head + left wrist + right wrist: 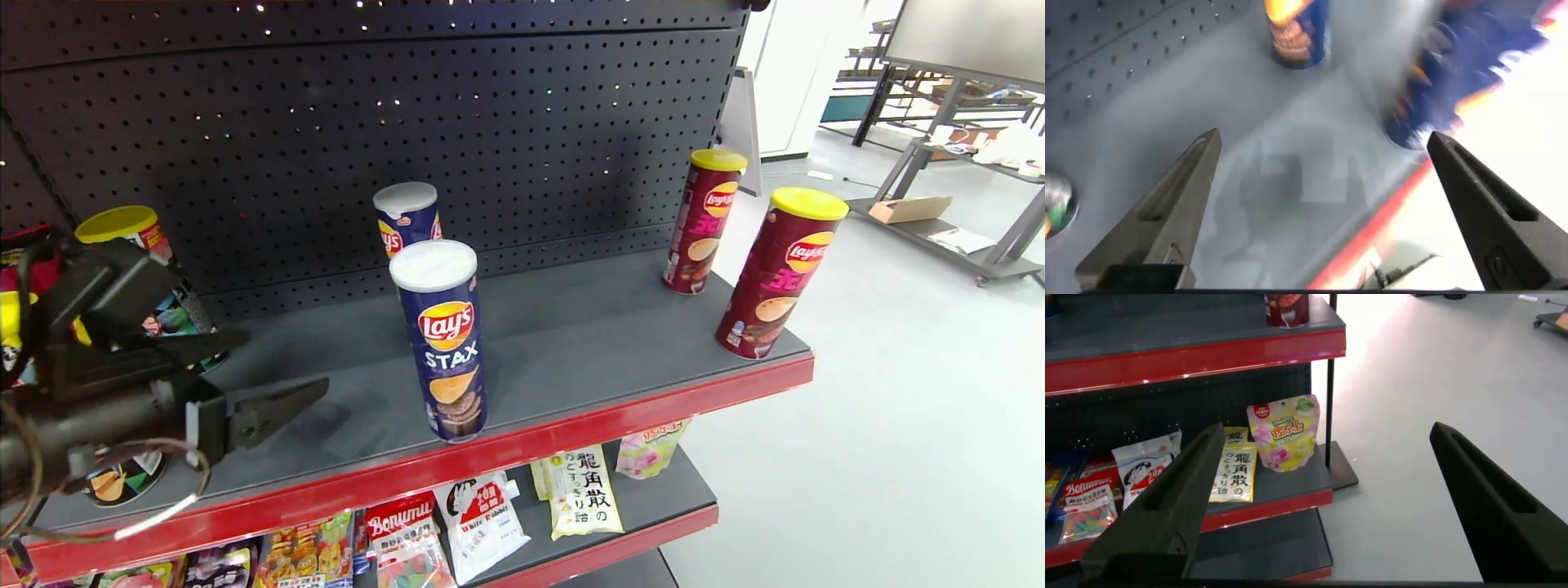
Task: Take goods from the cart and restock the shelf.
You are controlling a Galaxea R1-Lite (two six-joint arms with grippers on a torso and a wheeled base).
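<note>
Left gripper [286, 359], jaws apart and empty, hangs over the shelf's [571, 343] left front; blue can [441, 339] stands upright at the front edge, mid-length; right gripper [1327, 429], likewise apart, faces the lower shelf [1290, 508].

Grey shelf [588, 327]; roughly six upright cans [441, 343]

Bright glare off the floor [898, 425]; soft shadows across the shelf [571, 327].

Shop, pegboard-backed shelf [571, 327], chip cans [445, 343], snack bags [482, 523] below
</note>
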